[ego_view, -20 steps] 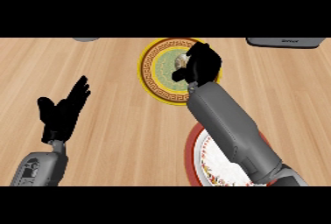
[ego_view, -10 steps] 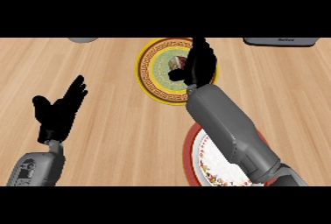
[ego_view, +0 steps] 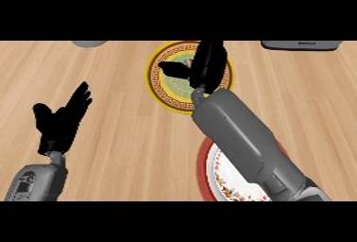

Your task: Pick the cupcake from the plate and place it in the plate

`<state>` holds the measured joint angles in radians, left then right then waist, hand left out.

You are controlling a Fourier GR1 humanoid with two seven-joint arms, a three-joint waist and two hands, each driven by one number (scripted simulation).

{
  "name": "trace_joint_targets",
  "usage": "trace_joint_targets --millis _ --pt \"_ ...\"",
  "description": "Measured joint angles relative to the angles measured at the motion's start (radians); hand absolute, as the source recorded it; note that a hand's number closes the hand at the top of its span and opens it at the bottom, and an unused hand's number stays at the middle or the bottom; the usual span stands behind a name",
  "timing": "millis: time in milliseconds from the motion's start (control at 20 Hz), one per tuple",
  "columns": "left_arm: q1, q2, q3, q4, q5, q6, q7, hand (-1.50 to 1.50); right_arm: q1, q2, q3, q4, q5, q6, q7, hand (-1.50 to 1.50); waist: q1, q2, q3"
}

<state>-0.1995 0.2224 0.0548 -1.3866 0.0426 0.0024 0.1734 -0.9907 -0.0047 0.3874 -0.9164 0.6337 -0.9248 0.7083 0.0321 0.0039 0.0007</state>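
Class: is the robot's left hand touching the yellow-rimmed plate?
Apart. The head view shows bare wooden counter between the left hand and the yellow-rimmed plate.

Matt wood-grain counter (ego_view: 125, 142), glossy patterned plates (ego_view: 162, 90), smooth grey forearms (ego_view: 237, 132)

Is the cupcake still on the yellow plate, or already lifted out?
Still on the yellow plate. The right robot hand sits over the yellow patterned plate and partly hides the cupcake; the red-rimmed plate shows none.
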Motion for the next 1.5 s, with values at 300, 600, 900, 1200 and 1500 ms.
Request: trace_joint_targets --millis 300,600,900,1200,1500 --pt "-0.006 0.002 0.020 0.024 0.002 -0.001 -0.021 0.00 0.101 0.003 -0.004 -0.146 -0.211 -0.032 -0.097 -1.50 -0.013 0.000 0.000" --pt "0.034 -0.021 0.005 -0.030 -0.018 0.013 0.000 0.00 0.230 -0.003 -0.028 -0.237 -0.268 -0.009 -0.240 -1.50 -0.024 -0.003 0.000" --pt "0.040 -0.009 0.035 -0.035 -0.010 -0.006 0.000 0.00 0.337 -0.030 -0.078 -0.333 -0.267 0.062 -0.304 -1.50 -0.030 -0.004 -0.001" --pt "0.048 -0.014 0.042 -0.035 -0.018 -0.017 -0.007 0.00 0.421 -0.045 -0.119 -0.390 -0.241 0.115 -0.329 -1.50 -0.031 -0.005 -0.001" --pt "0.026 -0.018 0.055 -0.008 -0.023 -0.025 -0.013 0.00 0.512 -0.064 -0.133 -0.477 -0.178 0.179 -0.278 -1.50 -0.034 -0.005 -0.001"
